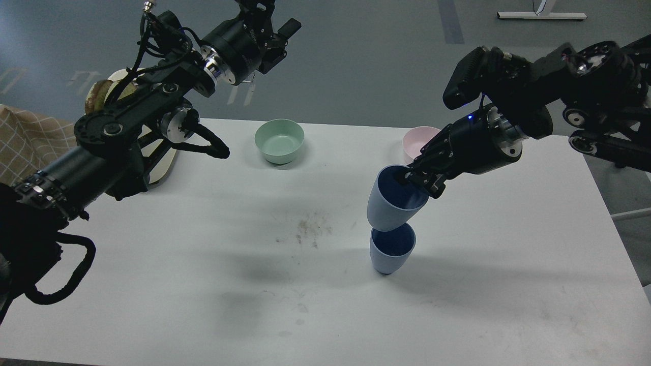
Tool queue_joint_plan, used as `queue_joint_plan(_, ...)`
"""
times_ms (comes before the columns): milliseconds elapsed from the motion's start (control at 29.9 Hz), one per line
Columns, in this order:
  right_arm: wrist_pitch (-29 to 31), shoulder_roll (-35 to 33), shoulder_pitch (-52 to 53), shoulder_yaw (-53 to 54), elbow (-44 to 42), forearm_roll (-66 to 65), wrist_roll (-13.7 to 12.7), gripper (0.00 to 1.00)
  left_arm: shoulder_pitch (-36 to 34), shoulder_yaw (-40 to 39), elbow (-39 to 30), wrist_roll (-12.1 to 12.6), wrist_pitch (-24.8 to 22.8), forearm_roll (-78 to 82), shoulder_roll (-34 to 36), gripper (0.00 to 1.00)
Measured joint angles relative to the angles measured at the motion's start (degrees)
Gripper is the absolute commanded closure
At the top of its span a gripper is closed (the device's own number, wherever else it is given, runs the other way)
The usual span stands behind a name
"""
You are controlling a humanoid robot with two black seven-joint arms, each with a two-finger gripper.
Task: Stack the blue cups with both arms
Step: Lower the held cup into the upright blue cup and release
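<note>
One blue cup (389, 254) stands upright on the white table (203, 284), right of centre. My right gripper (418, 183) is shut on the rim of the second blue cup (391, 206), one finger inside it. It holds that cup tilted, its mouth leaning right toward the gripper, right above the standing cup, its base at the standing cup's mouth. My left gripper (264, 23) is raised high above the table's far left part, away from both cups; its fingers cannot be told apart.
A mint-green bowl (279, 140) stands at the back centre. A pink bowl (418, 141) stands at the back right, partly behind my right gripper. A round board (127, 101) and checked cloth (25, 142) lie at the left edge.
</note>
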Motion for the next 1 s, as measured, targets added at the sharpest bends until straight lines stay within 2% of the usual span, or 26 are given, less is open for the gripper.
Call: queue_joint_plan(1004, 0.0, 1.6, -0.9, -2.1, 0.1, -0.5, 0.0, 1.0, 0.5, -0.2, 0.0, -0.2, 0.2, 0.1, 0.0, 0.02)
